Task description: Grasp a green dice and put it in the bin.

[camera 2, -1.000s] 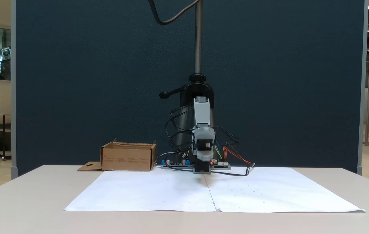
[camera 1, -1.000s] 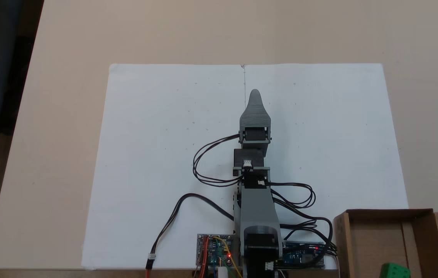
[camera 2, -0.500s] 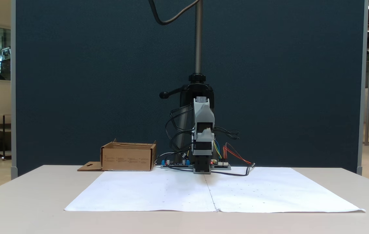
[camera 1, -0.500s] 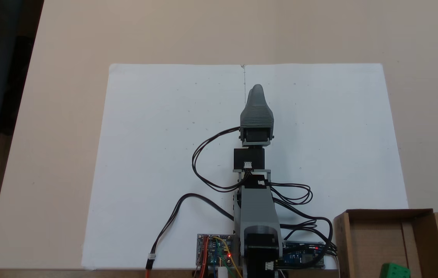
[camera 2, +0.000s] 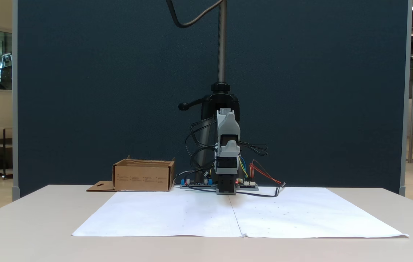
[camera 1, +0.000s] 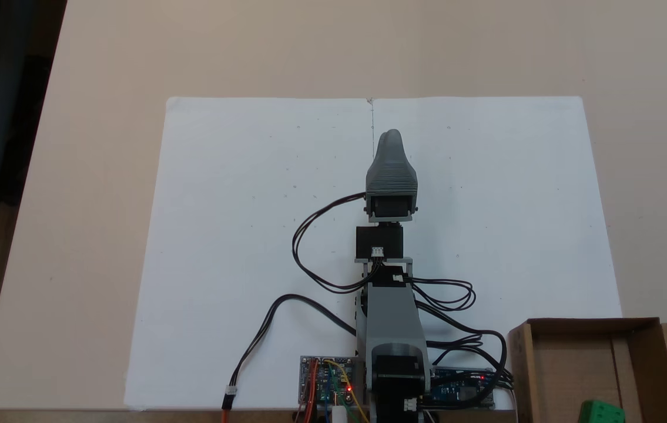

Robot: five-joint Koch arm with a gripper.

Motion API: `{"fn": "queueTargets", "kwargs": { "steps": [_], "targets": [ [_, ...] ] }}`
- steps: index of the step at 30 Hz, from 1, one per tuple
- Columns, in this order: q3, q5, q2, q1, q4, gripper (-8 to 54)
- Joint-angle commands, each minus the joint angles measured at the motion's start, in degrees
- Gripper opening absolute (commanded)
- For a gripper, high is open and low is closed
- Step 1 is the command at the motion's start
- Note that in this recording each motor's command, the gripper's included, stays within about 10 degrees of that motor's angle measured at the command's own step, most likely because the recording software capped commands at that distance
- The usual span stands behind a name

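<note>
Both fixed views are showing the gripper point(camera 1: 392, 136) hanging mid-frame, its opening impossible to tell; the green dice point(camera 1: 602, 412) is lying in the bin point(camera 1: 580, 324), lower right.

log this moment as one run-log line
green dice: inside bin | arm: centred above white paper | gripper: empty, jaws state unclear

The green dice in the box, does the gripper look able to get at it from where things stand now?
Probably yes. The green dice lies in the open-topped bin with nothing over it, so a descent from above looks free. The gripper points away over the paper, so the arm must swing round.
</note>
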Motion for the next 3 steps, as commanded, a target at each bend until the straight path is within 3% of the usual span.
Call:
{"fn": "queueTargets", "kwargs": {
  "steps": [1, 3],
  "targets": [
    [3.60, -3.60, 6.42, -0.35, -5.45, 44.7],
    [3.60, -3.60, 6.42, -0.26, -5.45, 44.7]
  ]
}}
